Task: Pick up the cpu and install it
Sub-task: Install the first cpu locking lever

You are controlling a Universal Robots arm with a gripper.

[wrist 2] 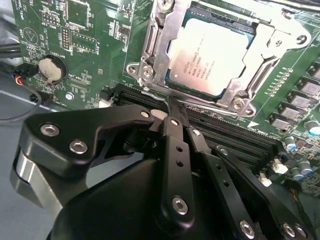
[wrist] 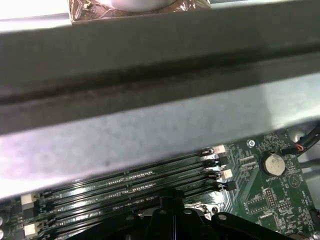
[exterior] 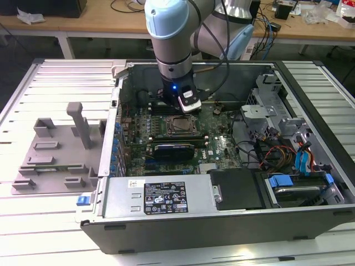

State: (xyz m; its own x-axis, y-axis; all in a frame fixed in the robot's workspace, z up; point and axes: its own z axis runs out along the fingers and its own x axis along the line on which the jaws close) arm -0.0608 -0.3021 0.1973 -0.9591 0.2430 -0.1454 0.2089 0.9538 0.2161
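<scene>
Silvery cpu (wrist 2: 211,55) seated in socket frame (wrist 2: 155,60) (inside open computer case (exterior: 222,221)), fingers (wrist 2: 172,117) clenched, empty.

Around me a white slatted tabletop (exterior: 55,83) stretched to its edges under bright light. Beyond its far edge stood a long wooden bench (exterior: 100,25) on white legs, cluttered with cables (exterior: 125,6).
</scene>
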